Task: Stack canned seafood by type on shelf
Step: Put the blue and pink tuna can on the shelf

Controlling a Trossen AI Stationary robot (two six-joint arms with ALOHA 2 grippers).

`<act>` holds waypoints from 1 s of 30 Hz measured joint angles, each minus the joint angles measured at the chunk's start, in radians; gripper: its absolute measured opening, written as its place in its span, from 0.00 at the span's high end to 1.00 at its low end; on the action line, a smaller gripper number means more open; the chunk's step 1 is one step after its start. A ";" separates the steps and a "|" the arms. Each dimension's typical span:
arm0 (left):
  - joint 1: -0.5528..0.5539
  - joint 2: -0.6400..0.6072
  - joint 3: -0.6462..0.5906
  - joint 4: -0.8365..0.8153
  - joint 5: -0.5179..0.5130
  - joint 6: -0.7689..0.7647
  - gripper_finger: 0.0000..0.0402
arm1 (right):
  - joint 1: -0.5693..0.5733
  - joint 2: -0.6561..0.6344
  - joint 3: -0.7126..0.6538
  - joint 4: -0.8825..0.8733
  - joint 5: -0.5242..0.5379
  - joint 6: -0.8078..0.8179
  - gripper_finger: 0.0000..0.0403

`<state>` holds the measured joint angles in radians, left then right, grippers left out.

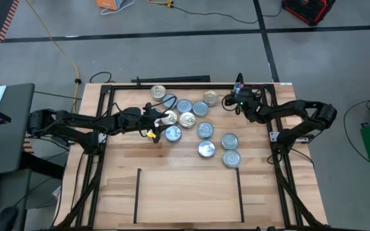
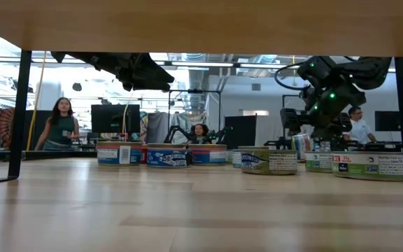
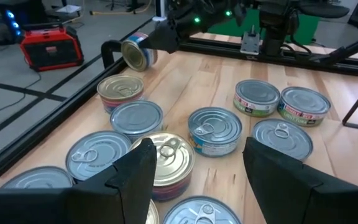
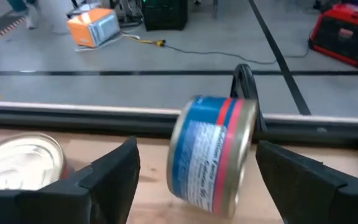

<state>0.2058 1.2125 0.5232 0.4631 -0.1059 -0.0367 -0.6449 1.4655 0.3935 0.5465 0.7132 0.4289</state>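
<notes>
The tins (image 1: 204,130) lie flat in a loose single-layer cluster on the far half of the worktop (image 1: 121,192). Some show gold tops and most show silver. None is stacked. The shelf (image 1: 188,199), a patch of planks marked off by thin black lines at the near edge, is well apart from them and holds no tin.

One blue-sided tin (image 4: 213,155) stands tipped on its edge at the far right of the cluster, between the fingers of the right hand (image 1: 231,102). That hand is spread. A gap shows between the tin and one finger, while the other finger sits right at the tin's rim.

The left hand (image 1: 154,123) hangs over the cluster's left side, its fingers spread apart above a gold-topped tin (image 3: 169,155) and pinching nothing. Silver-topped tins lie close around that one.
</notes>
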 joint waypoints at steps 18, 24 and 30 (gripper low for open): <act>-0.002 0.000 0.000 -0.008 0.014 0.021 0.42 | -0.006 0.222 0.093 0.044 0.001 -0.039 0.35; -0.002 0.000 0.000 -0.025 0.014 0.032 0.42 | -0.002 0.221 0.093 0.037 -0.004 -0.037 0.48; -0.003 0.000 0.000 -0.049 0.014 0.027 0.42 | 0.033 0.128 0.106 -0.153 -0.050 -0.035 0.48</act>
<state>0.2028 1.2125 0.5232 0.4143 -0.0920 -0.0095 -0.6121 1.5936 0.4990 0.3932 0.6632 0.3943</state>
